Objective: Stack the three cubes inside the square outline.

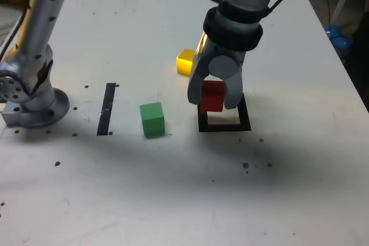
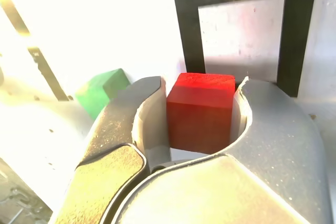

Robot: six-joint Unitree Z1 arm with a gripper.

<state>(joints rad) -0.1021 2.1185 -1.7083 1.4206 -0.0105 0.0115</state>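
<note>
Jaws are shown closest to the camera in the wrist view, clenched on the red cube (image 2: 201, 116), with one pad against each side of it. The cube is carried above the table (image 1: 127, 200); no contact with the surface is seen.

Target position: the square outline (image 1: 244, 113) is laid flat on the table, toward its right edge as seen in the exterior view, with its white centre unoccupied. In the exterior view, the held cube is seen across the outline's far left corner, and the middle of the frame lies to the exterior view's right of the jaws. In the wrist view, the outline is seen beyond the cube and partly hidden by it. The cube is therefore judged to be close to the outline but not centred over it.

Next operation, as judged: a short shift toward the table's right edge should be made before lowering. The correction between the near and far edges cannot be fixed from these views and should be checked during descent. If lowering is started off centre, the cube may be set on the black border.

Remaining parts: the green cube (image 1: 152, 120) is placed left of the outline in the exterior view; the yellow cube (image 1: 185, 62) is placed nearer the table's far edge.
</note>
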